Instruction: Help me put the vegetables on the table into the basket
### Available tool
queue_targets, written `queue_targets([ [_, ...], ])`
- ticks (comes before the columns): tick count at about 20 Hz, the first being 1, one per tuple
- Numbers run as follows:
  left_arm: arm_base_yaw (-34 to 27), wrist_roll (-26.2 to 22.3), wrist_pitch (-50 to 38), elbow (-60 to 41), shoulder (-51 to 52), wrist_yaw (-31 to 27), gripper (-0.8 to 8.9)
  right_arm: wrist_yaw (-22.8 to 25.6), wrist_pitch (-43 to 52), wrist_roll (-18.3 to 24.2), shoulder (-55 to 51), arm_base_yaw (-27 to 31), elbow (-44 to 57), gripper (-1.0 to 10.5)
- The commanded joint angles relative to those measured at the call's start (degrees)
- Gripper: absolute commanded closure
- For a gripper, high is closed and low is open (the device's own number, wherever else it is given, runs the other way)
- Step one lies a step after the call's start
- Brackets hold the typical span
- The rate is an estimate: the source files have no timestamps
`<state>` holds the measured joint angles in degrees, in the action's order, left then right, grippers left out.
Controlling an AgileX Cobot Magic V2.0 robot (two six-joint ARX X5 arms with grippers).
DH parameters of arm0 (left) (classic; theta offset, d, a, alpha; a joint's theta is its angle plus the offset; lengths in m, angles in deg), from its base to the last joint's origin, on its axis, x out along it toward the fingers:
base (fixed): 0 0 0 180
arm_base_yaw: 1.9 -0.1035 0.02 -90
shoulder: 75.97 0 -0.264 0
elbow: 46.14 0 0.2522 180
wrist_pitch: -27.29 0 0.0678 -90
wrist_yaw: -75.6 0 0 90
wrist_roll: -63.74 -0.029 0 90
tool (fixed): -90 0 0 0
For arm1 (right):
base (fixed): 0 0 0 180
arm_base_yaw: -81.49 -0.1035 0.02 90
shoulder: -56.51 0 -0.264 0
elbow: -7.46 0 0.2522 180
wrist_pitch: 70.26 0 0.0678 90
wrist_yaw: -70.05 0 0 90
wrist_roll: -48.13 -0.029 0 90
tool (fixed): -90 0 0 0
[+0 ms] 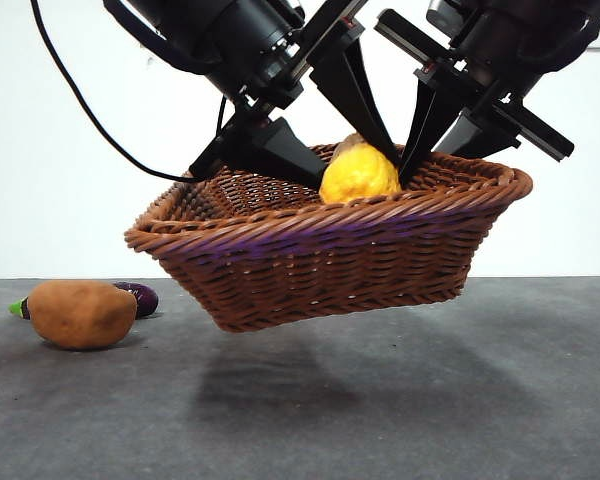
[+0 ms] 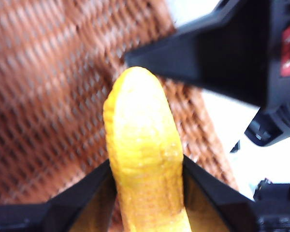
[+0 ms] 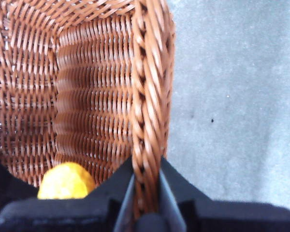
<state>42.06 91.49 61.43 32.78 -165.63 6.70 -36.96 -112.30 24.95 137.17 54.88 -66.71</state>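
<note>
The woven basket (image 1: 330, 260) hangs tilted above the table (image 1: 460, 380), with its shadow below it. My right gripper (image 1: 428, 160) is shut on the basket's braided rim (image 3: 150, 96); the jaws show in the right wrist view (image 3: 146, 169). My left gripper (image 1: 357, 172) is shut on the bumpy yellow vegetable (image 1: 358, 175) and holds it inside the basket's opening. It also shows in the left wrist view (image 2: 142, 135) between the jaws (image 2: 146, 164), and in the right wrist view (image 3: 65, 183). The orange-brown potato (image 1: 80, 313) and the purple eggplant (image 1: 140, 297) lie on the table at the left.
The two grippers are close together over the basket; the right gripper's jaw (image 2: 217, 58) nearly touches the yellow vegetable's tip. A black cable (image 1: 90, 115) hangs at the upper left. A white wall stands behind the table.
</note>
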Motion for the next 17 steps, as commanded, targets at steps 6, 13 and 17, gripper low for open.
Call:
queue_targets([
  [6,0.2,0.1,1.2,-0.2,-0.5,0.2,3.54,-1.6,0.8,-1.0,0.2,-0.1,0.3,9.6],
  [13,-3.3,-1.4,4.9,-0.1,10.1,-2.3,3.54,-1.4,0.9,1.0,0.2,1.2,0.2,9.6],
  [17,-10.9,-4.0,12.8,-0.1,20.0,-9.2,3.54,-2.1,0.3,3.0,-0.5,2.9,0.2,9.6],
])
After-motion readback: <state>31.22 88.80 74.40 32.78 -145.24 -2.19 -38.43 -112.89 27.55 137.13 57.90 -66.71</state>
